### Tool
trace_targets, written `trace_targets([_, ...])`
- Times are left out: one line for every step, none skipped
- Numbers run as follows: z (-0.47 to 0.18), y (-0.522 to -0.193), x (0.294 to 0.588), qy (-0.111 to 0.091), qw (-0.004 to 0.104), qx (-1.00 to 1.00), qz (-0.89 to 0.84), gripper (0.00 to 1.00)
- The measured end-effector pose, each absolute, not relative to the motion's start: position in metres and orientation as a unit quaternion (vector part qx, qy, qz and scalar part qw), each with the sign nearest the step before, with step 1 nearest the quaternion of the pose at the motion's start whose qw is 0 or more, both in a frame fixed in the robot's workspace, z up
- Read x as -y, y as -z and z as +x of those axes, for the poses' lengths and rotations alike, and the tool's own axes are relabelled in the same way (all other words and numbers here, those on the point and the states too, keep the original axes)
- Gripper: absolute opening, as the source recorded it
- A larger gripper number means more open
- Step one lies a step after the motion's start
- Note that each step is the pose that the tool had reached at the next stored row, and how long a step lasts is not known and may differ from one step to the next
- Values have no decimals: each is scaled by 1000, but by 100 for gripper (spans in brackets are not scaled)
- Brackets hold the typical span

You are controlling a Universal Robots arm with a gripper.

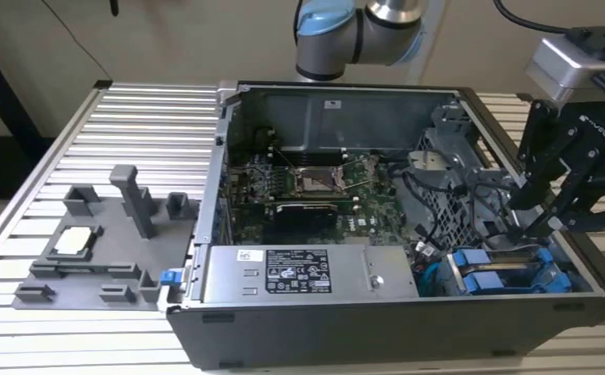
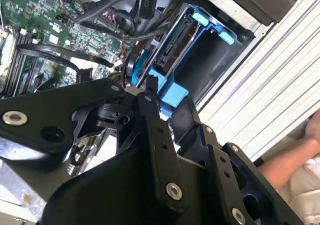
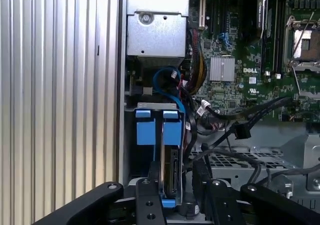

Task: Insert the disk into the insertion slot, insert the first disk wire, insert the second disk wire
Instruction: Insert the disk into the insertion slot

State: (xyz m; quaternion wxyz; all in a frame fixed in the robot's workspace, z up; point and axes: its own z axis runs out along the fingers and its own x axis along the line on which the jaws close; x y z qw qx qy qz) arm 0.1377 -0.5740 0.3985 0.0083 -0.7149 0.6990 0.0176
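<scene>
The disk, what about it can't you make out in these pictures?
Label face: the disk shows edge-on in both wrist views.
Near end: covered by the gripper in the first wrist view.
Depth in the insertion slot: the case wall stands in front in the exterior view.
Wires plugged into it: lost among cables in the first wrist view.

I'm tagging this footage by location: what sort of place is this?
Probably a robotics lab bench for computer assembly: a robot arm stands by an open computer case on a slatted aluminium table, with a grey fixture plate beside it.
</scene>
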Motion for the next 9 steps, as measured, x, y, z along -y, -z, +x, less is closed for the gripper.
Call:
trace_targets([140,-399,574,-18,9,-699,-715,40])
trace_targets([142,-399,574,-19,9,-698,-715,40])
trace_targets([144,-399,574,-19,10,-698,-716,40])
trace_targets([145,-399,574,-20,10,-698,-716,40])
trace_targets([147,-399,574,-20,11,-697,-716,40])
trace_targets([150,-399,574,-21,11,-697,-717,40])
trace_targets([152,-398,574,-21,12,-697,-717,40])
trace_targets([154,-398,574,-21,12,-696,-718,40])
trace_targets([157,-399,574,-21,12,-695,-718,40])
